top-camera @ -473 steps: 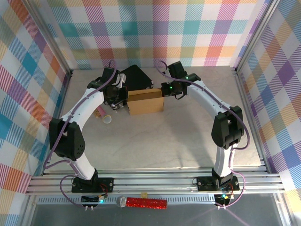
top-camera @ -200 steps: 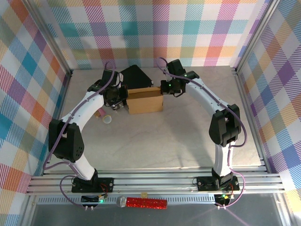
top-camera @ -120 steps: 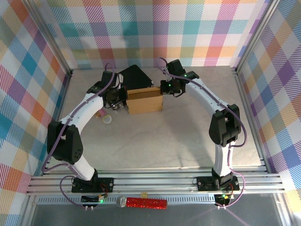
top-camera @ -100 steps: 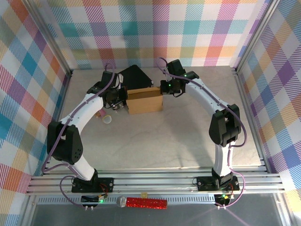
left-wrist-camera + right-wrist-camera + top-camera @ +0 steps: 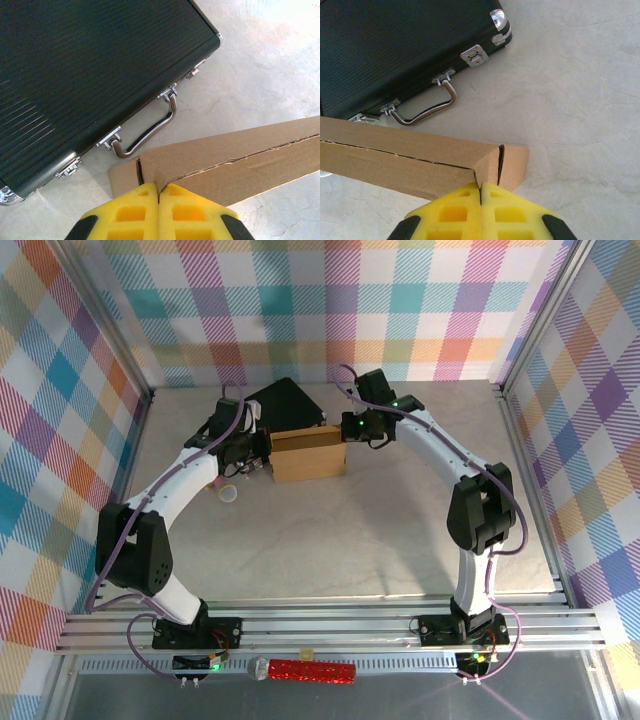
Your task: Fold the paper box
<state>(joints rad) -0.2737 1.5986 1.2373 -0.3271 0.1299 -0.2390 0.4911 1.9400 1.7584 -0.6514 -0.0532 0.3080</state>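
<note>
Yellow fingers point(image 5: 127, 212) of the left gripper point(image 5: 159, 187) are pressed flat together with no gap between the pads. Their tips touch the left end of the paper box point(image 5: 240, 162), right where a short slit parts a small flap from the long side; whether any cardboard is caught between them cannot be told. The right gripper point(image 5: 480, 186) has its fingers point(image 5: 512, 212) closed tight in the same way, tips against the box's right end, beside a slit at that corner. From above, the box point(image 5: 308, 454) is a plain brown cardboard shell, open at the top, lying on the grey table point(image 5: 400, 530) toward the far side, its long axis running left to right. The left gripper point(image 5: 262, 452) is at its left end and the right gripper point(image 5: 346, 433) at its far right corner, the two arms arching in from either side. A rough seam runs lengthwise along the box where two panels meet. Just beyond the box lies a black case point(image 5: 283, 401), turned at an angle, its metal handle point(image 5: 150, 127) facing the box and just beside the cardboard. Left of the box and a little nearer, close to the left arm, a small pale cup point(image 5: 229, 493) sits on the table. A red glittery stick point(image 5: 310, 671) rests by the rail at the near edge.
</note>
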